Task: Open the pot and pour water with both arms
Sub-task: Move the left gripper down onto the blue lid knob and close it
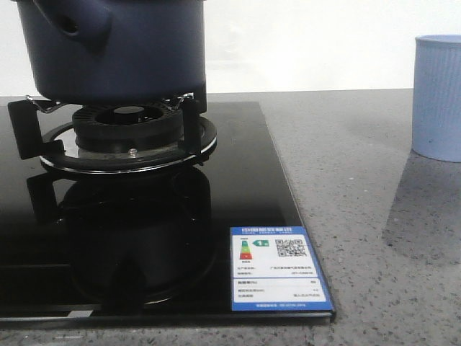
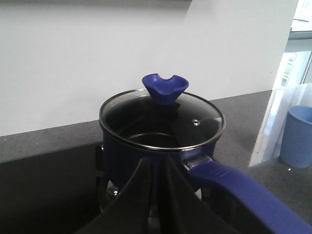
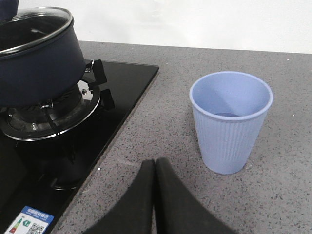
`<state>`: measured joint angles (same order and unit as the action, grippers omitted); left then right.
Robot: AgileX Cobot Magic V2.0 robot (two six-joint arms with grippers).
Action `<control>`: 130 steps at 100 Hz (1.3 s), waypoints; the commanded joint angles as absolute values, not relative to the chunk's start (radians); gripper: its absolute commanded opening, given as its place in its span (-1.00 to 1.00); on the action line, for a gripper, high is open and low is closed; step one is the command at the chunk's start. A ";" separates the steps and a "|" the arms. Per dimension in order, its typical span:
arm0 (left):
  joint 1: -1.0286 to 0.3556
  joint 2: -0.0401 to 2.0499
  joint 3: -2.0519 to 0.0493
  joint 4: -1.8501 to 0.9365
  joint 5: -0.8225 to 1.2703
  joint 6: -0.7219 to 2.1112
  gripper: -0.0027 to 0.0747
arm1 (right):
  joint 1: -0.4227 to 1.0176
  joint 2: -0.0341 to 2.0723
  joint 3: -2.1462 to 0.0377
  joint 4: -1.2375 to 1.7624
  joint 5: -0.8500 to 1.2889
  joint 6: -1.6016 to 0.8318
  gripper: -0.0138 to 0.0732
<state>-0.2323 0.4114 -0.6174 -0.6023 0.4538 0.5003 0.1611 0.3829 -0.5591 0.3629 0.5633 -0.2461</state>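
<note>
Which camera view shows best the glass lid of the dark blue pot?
The left wrist view: the round glass lid and its blue knob show whole. The right wrist view shows only part of it. The front view shows only the pot's wall.

The front view's top edge cuts off the pot (image 1: 115, 50), hiding its lid; the sticker's (image 1: 279, 268) print is unreadably small.
</note>
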 commanded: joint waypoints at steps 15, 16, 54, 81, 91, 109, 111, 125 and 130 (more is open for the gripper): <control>-0.339 0.497 -0.650 -0.659 0.275 0.505 -0.56 | 0.161 0.399 -0.594 0.374 0.479 -0.262 0.01; -0.346 0.504 -0.650 -0.659 0.271 0.505 -0.55 | 0.161 0.399 -0.594 0.374 0.477 -0.262 0.04; -0.544 0.731 -0.656 -0.649 -0.018 0.505 0.31 | 0.161 0.399 -0.594 0.400 0.450 -0.262 0.33; -0.588 0.988 -0.781 -0.591 -0.111 0.505 0.31 | 0.161 0.399 -0.594 0.405 0.450 -0.262 0.33; -0.588 1.076 -0.832 -0.585 -0.128 0.505 0.43 | 0.161 0.399 -0.594 0.406 0.451 -0.262 0.33; -0.586 1.172 -0.892 -0.581 -0.160 0.505 0.55 | 0.161 0.399 -0.594 0.406 0.454 -0.262 0.33; -0.586 1.179 -0.895 -0.581 -0.172 0.505 0.55 | 0.161 0.399 -0.594 0.406 0.454 -0.262 0.33; -0.586 1.198 -0.896 -0.585 -0.245 0.505 0.55 | 0.161 0.399 -0.594 0.406 0.467 -0.262 0.33; -0.586 1.200 -0.896 -0.585 -0.261 0.505 0.55 | 0.161 0.399 -0.594 0.406 0.474 -0.262 0.33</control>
